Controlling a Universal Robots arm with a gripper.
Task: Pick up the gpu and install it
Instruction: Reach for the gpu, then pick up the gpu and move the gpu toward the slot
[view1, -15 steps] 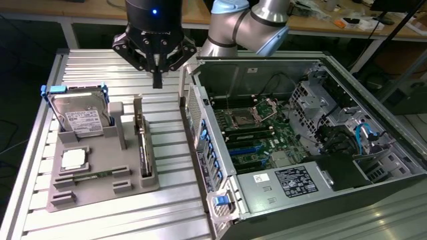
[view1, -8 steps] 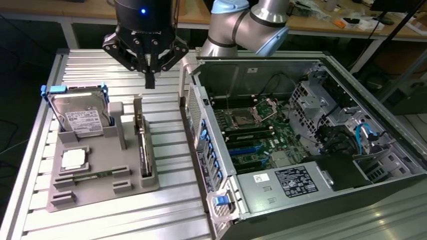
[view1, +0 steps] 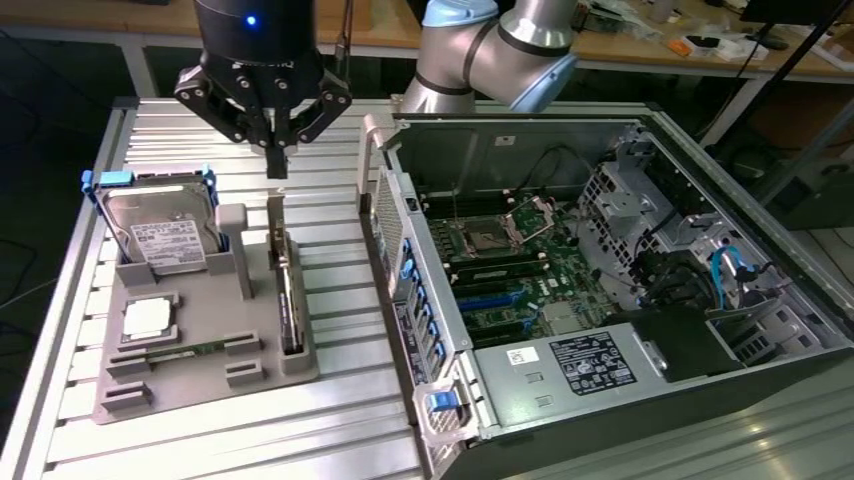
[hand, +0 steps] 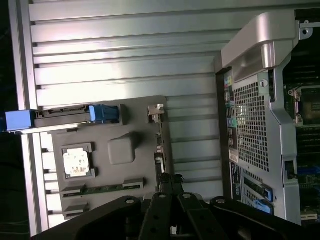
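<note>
Your gripper (hand: 171, 180) points straight down, fingers pressed together and empty, just above the bracket end of the gpu (view1: 284, 295), which stands on edge in the grey holder (view1: 200, 385) beside the open case (view1: 514, 122).

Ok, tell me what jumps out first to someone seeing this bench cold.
The open computer case on the exterior view's right, green motherboard bared, catches the eye first. At that view's left, a grey tray holds a blue-framed hard drive and the gpu standing on edge, with the shut gripper hanging just above the gpu.
</note>
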